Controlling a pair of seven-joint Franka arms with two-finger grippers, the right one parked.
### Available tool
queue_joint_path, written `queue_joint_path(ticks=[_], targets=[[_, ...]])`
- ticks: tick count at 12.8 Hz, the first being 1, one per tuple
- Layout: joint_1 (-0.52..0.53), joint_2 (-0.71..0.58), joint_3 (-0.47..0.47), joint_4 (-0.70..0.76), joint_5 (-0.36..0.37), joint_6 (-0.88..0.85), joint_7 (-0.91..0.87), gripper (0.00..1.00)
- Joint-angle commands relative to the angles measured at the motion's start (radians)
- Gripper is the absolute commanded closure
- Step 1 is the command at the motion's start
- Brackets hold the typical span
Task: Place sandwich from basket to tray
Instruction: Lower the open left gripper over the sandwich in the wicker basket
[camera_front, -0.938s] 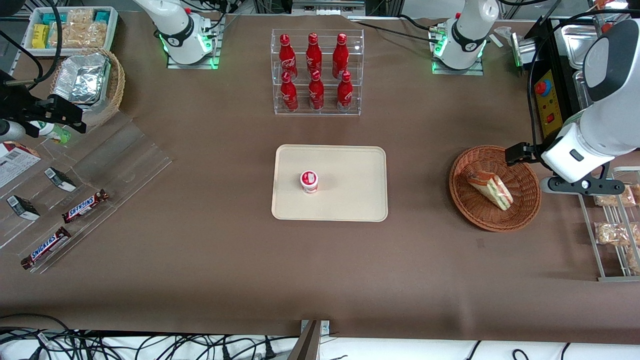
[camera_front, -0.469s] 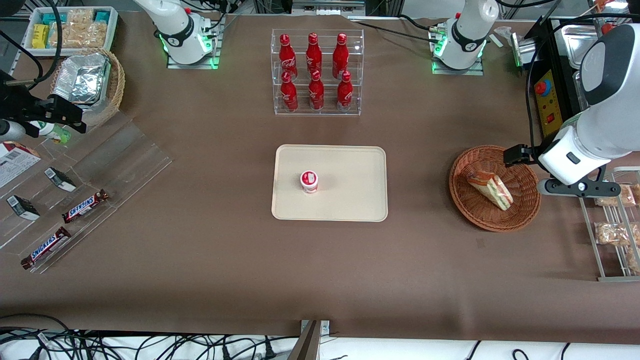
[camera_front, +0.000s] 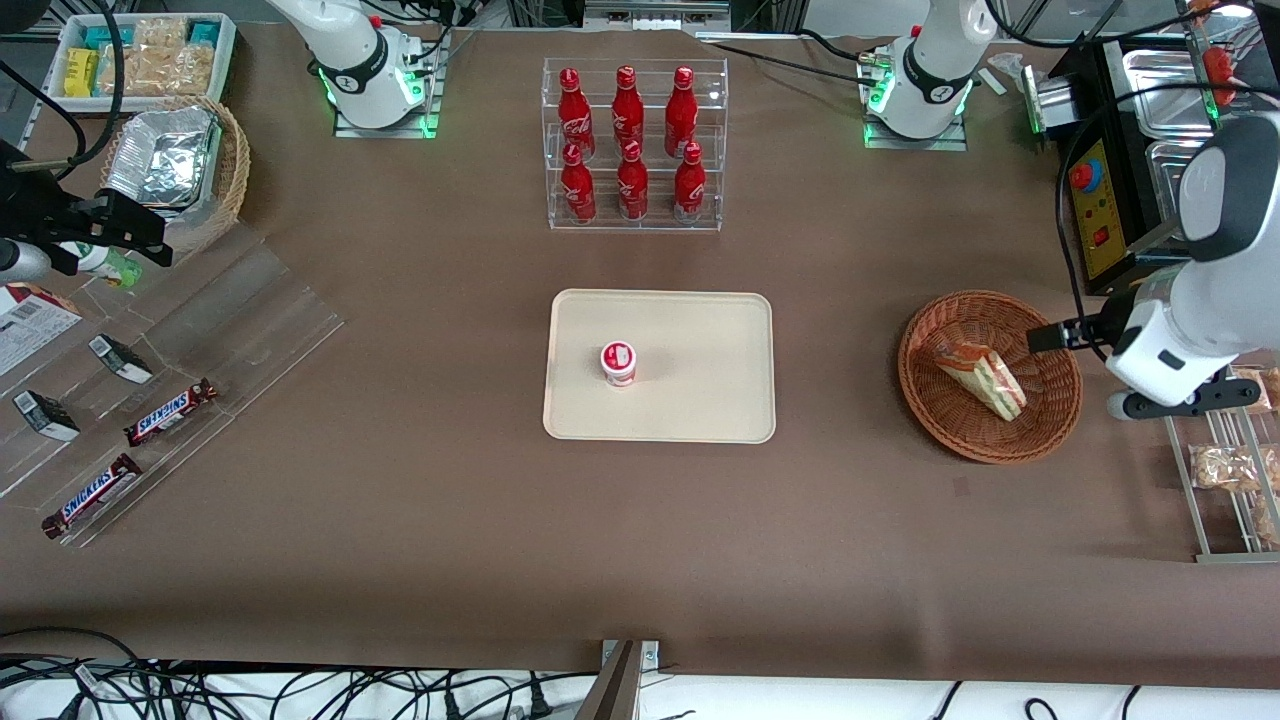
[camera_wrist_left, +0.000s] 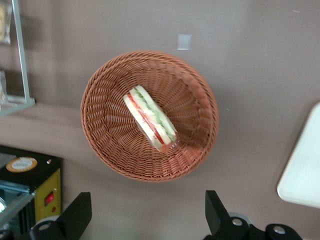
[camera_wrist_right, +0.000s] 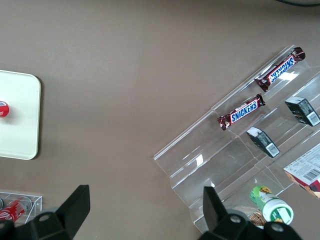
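Sandwich (camera_front: 980, 378) lies in the basket (camera_front: 990, 452), resting on its side, with its long axis running roughly 10 to 4 o'clock in the front view and its red and green filling edge turned up. It sits near the basket's middle, with its 10 o'clock end lying toward the wall. Nothing touches it. The basket stands on the brown table (camera_front: 400, 520) at 3 o'clock from the tray (camera_front: 700, 330), well apart from it, toward the working arm's end. The tray carries one small red-and-white cup (camera_front: 619, 362), upright, at about 9 o'clock from the tray's centre. Gripper (camera_front: 1045, 337) hangs over the basket's 3 o'clock rim in the front view, above the wicker and not in contact with basket or sandwich. The wrist camera looks straight down on the basket. There, both black fingers (camera_wrist_left: 75, 215) show spread wide apart, with bare table between them, the whole basket rim visible and nothing held. A corner of the tray also shows in that view. A wire rack (camera_front: 1185, 480) with snack packets stands just beside the basket at 3 to 4 o'clock. A clear rack of red bottles (camera_front: 634, 145) stands at 12 o'clock from the tray. Snickers bars (camera_front: 170, 412) lie on a clear stepped stand toward the parked arm's end.
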Motion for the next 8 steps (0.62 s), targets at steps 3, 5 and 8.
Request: queue_joint_path(ticks=[3,5,8], targets=[[0.029,-0.027,-0.004,-0.159,-0.004,0.172,-0.248,0.00],[0.029,-0.048,-0.007,-0.242,-0.003,0.266,-0.377,0.00],[0.028,-0.073,-0.012,-0.348,0.008,0.362,-0.509,0.00]])
